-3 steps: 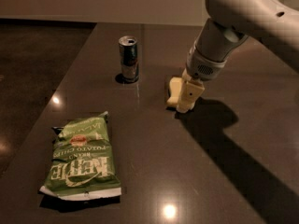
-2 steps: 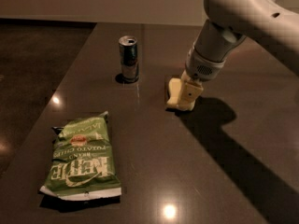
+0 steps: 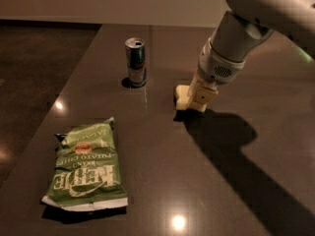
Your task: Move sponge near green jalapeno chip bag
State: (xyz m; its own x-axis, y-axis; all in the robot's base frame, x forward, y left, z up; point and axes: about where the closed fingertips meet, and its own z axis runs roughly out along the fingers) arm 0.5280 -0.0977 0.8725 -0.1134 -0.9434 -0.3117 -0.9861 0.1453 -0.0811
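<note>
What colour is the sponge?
Pale yellow sponge, seen in the camera view, at the end effector.

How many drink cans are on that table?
1: the can stands upright at the back, left of the end effector, which is down at the sponge. The arm could hide more.

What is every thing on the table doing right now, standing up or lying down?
sponge: lying on the dark table.
green jalapeno chip bag: lying flat, crinkled, well apart from the sponge.
metal can: standing upright.
gripper: down at the table, right against the sponge.
</note>
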